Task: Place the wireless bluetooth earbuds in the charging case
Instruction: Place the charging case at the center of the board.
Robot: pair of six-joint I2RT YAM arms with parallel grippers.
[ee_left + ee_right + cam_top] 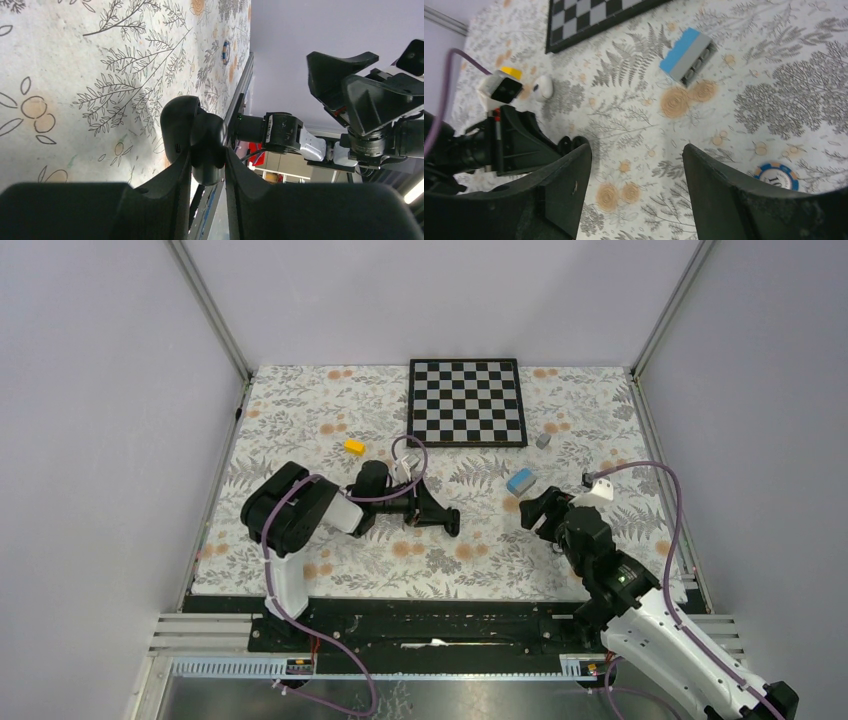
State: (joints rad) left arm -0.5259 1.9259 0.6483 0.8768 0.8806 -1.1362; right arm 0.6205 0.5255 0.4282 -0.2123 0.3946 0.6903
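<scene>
- Near the middle of the worktop (300, 420), the left end effector (207, 156) is clamped narrow on the charging case (179, 125), a black rounded shell pinched between both fingers.
- Right end effector (636, 150): fingers wide, nothing between them. It faces the case from the right and stands apart from it.
- Progress, as I judge it: late. The case is gripped and presented, no earbud shows loose on the worktop and neither end effector carries one. All the inserting looks done.
- Small white rounded piece (543, 87) lies loose just beside a yellow block (512, 72). It is likely a die, but too small to be sure.
- Black earbuds: not found in any view.
- Hard to make out: the case's inside is turned away and partly covered by fingers. Two lobes hint at an open lid, unconfirmed. Cannot tell whether the case touches the worktop.
- A poker chip (776, 175) is partly cut off by the right finger.
</scene>
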